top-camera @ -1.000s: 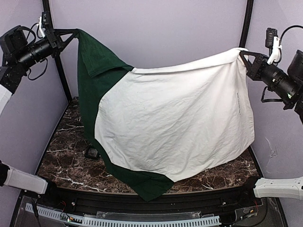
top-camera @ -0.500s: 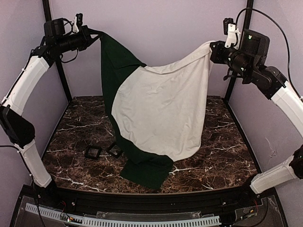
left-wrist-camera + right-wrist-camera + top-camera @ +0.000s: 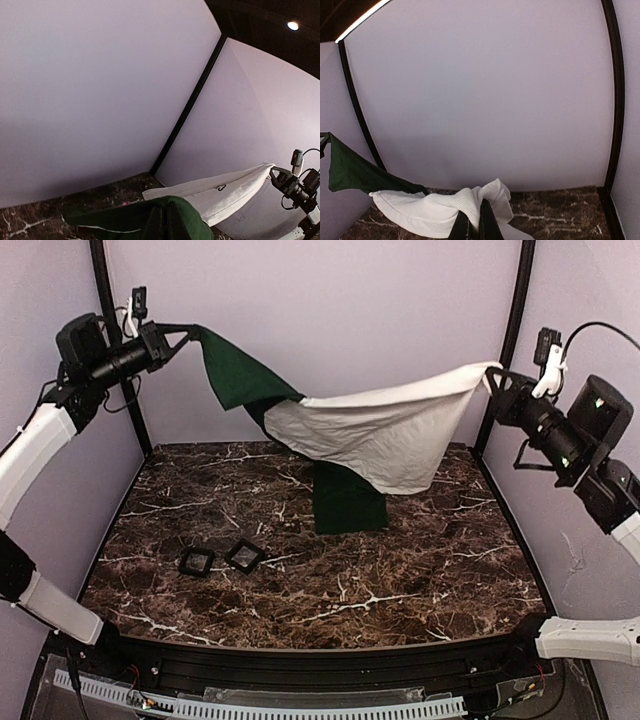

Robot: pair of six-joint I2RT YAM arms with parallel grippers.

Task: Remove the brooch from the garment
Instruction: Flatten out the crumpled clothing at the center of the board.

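The T-shirt (image 3: 390, 435) hung high above the far half of the table (image 3: 420, 580), stretched like a hammock. Its long axis ran from the table's left side to its right side, and it sagged in the middle. Its dark green end pointed toward the table's far-left corner. There the left gripper (image 3: 188, 331) was clamped shut on a bunched green edge. In the left wrist view the left gripper (image 3: 164, 226) sat pressed together with green cloth wrapped round it. The white end pointed toward the table's right side, where the right gripper (image 3: 494, 373) was pinched tight on a gathered white hem. The right wrist view showed the right gripper (image 3: 472, 226) closed on that ribbed white fold.

The white body billowed in soft wrinkles. Below it a dark green panel (image 3: 346, 502) dropped straight down, its lower edge at or on the table's far middle.

The brooch could not be picked out in the top view. In the left wrist view a tiny pink speck (image 3: 125, 203) showed beside the green cloth, too small to identify.

The table was dark brown marble with white veins. Two small black square frames (image 3: 220, 558) lay side by side on the table's near-left part, well apart from the cloth. Pale lilac walls (image 3: 330, 310) enclosed the table, with black posts (image 3: 513, 310) at its far corners.
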